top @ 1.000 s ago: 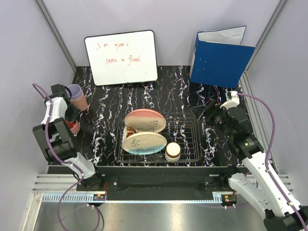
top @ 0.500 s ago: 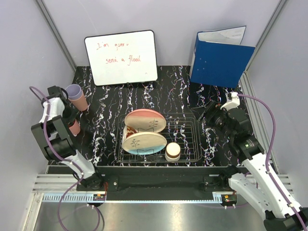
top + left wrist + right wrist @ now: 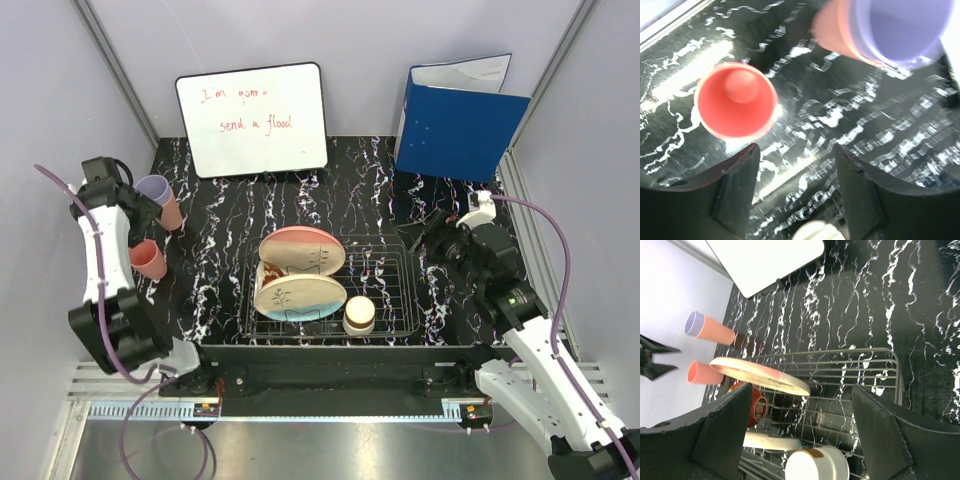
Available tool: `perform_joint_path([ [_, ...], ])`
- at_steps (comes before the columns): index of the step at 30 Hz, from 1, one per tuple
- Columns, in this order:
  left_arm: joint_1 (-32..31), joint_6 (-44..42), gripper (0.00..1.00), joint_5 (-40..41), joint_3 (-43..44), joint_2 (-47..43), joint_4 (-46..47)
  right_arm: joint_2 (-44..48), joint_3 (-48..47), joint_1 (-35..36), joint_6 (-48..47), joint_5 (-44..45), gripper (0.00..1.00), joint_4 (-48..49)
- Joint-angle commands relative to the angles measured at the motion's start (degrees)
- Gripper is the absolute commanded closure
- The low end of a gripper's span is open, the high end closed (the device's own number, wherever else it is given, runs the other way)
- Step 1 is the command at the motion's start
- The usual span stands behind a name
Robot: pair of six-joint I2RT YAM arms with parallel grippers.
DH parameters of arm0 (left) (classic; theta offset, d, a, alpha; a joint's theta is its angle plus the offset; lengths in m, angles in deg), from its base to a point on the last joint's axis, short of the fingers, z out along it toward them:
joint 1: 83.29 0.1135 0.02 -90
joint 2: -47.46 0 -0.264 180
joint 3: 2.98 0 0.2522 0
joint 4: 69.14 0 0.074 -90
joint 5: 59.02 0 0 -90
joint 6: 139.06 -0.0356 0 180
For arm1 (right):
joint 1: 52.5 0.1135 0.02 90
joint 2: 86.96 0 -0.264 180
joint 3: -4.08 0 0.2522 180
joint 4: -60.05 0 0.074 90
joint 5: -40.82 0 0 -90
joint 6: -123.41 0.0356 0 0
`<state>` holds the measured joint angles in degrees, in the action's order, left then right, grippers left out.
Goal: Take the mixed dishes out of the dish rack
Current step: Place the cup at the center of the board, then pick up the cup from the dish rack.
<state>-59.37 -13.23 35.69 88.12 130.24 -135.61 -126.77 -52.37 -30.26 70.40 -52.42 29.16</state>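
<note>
The grey wire dish rack (image 3: 392, 262) holds two cream-pink plates, one tilted at the back (image 3: 303, 249) and one in front (image 3: 300, 297). A red-brown vessel (image 3: 746, 401) lies on its side between them. At the rack's front is a small cream bowl (image 3: 359, 316). A pink tumbler (image 3: 148, 259) stands upright on the table at the left. Behind it a lavender tumbler (image 3: 155, 190) sits in a pink one. My left gripper (image 3: 143, 218) hovers open and empty above the pink tumbler (image 3: 736, 100). My right gripper (image 3: 425, 232) is open over the rack's right end (image 3: 865, 352).
A whiteboard (image 3: 255, 120) with red writing leans on the back wall. A blue folder (image 3: 460, 125) stands at the back right. Grey walls close in on both sides, and the left wall is close to the tumblers.
My left gripper has opened and let go of the pink tumbler, which now stands on the table. The left arm has risen. The right arm has barely moved.
</note>
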Motion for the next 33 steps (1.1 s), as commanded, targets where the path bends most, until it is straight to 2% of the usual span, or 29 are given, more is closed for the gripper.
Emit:
perform_joint_path([
  [1,-4.75,2.66,0.27,-0.23,5.79,-8.85,-3.45,-1.58,0.33,0.17,-1.75,-3.95,0.14,-0.37],
  [5,-15.46,3.89,0.24,5.20,8.79,-17.98,-3.81,-5.17,3.57,0.44,-0.78,-9.74,0.16,0.25],
  [6,-20.53,4.07,0.23,6.18,9.23,-19.31,-3.81,-5.88,4.02,1.13,-0.96,-11.59,0.16,0.42],
  [8,-25.22,4.51,0.22,7.07,9.06,-22.48,-2.50,-6.50,4.55,5.33,-2.44,-11.17,0.15,-0.54],
  [12,-37.07,4.33,0.20,10.40,5.20,-25.56,-0.99,-7.73,0.79,17.20,-6.14,-2.15,0.12,-7.36],
  [14,-40.69,3.89,0.19,14.33,4.31,-25.57,-0.82,-10.63,-3.07,23.34,-7.63,0.77,0.10,-10.98],
  [15,-44.02,3.72,0.19,15.67,3.35,-25.48,-0.73,-11.42,-4.05,25.64,-7.81,5.22,0.09,-13.96],
  [18,-49.04,3.63,0.18,19.63,1.59,-25.48,-0.03,-12.04,-5.55,30.39,-6.94,9.74,0.07,-16.70],
  [27,-53.98,2.40,0.17,23.15,-0.43,-24.60,1.29,-17.22,-4.50,37.69,-2.72,16.51,0.06,-20.58],
  [33,-55.21,2.49,0.17,22.45,-2.37,-24.16,2.87,-21.53,-4.41,39.81,-2.19,16.43,0.05,-17.69],
])
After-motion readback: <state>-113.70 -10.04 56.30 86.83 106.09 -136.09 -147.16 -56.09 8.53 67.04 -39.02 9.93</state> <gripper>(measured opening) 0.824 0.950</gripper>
